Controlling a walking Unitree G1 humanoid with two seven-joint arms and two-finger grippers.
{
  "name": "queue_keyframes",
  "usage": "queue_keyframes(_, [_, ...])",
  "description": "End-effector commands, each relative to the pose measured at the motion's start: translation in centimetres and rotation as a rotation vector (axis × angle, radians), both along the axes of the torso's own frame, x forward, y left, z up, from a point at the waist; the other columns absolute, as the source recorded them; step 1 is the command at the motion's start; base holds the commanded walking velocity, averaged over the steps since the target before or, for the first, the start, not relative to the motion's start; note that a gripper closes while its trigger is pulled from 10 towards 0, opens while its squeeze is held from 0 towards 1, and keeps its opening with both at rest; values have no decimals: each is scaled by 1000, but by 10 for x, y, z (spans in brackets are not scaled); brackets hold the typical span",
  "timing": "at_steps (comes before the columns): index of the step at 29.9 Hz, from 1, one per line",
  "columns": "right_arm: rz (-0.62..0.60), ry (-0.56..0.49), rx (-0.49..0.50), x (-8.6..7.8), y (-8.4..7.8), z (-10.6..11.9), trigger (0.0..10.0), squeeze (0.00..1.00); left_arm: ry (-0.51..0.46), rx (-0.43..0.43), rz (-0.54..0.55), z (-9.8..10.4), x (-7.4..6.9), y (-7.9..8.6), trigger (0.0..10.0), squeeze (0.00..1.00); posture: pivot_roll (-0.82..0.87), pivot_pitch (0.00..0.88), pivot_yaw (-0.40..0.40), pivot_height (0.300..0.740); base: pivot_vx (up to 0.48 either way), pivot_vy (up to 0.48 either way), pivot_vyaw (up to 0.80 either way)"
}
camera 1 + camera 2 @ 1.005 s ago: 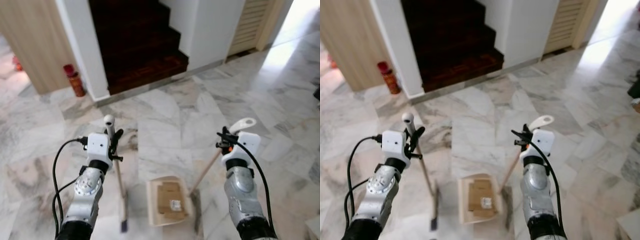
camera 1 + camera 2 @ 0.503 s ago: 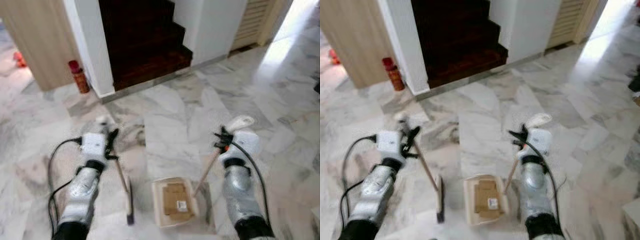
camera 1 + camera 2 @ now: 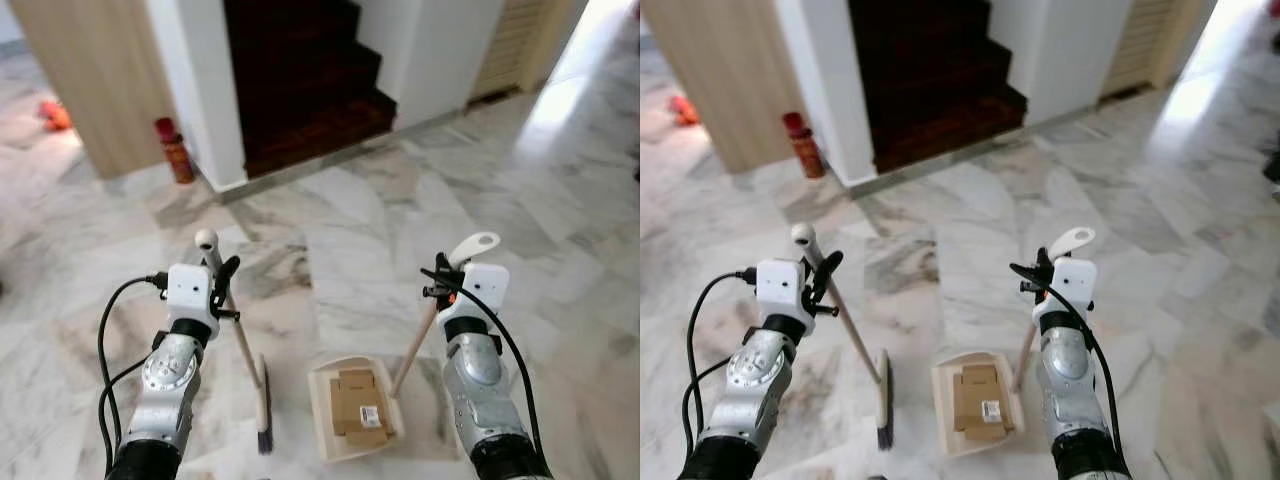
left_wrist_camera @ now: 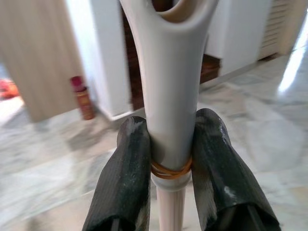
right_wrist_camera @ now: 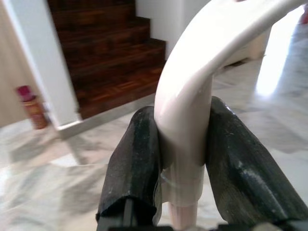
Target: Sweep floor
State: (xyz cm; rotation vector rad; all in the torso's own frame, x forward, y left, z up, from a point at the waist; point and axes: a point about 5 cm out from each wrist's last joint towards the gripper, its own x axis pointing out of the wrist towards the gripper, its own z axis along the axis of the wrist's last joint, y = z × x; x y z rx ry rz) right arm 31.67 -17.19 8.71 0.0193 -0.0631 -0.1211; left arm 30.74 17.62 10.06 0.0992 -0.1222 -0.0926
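My left gripper (image 3: 222,283) is shut on the cream handle of a broom (image 3: 245,355), whose brush head (image 3: 264,420) rests on the marble floor. In the left wrist view both black fingers (image 4: 127,178) clamp that handle (image 4: 171,96). My right gripper (image 3: 440,283) is shut on the handle (image 3: 472,244) of a cream dustpan (image 3: 355,408). The pan sits on the floor between my arms with a flat piece of brown cardboard (image 3: 358,404) in it. The right wrist view has the fingers (image 5: 137,163) pressed around the curved handle (image 5: 192,101).
Dark wooden stairs (image 3: 305,70) rise straight ahead between white walls (image 3: 205,95). A red bottle (image 3: 176,150) stands at the foot of the left wall, beside a wooden panel (image 3: 85,80). A louvred door (image 3: 510,45) is at the far right. Marble floor (image 3: 350,240) spreads all around.
The whole view has shifted as the camera moved, with the stairs now further right. The broom head and dustpan stay low between my arms. Both grips are unchanged.
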Motion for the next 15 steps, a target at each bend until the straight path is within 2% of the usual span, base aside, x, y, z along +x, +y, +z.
queue_keyframes(1, [-1,-44,27,2,1,9,10000,0,-29,10,0,7,2,0,10000,0,-15,82,-7,740,0,289,0])
queue_keyframes(7, [0,-43,22,2,1,9,10000,0,-29,11,1,7,2,1,10000,0,-15,83,-7,740,0,285,0])
queue_keyframes(15, [2,-42,19,2,2,9,10000,0,-28,11,0,6,2,1,10000,0,-15,83,-7,740,0,278,691])
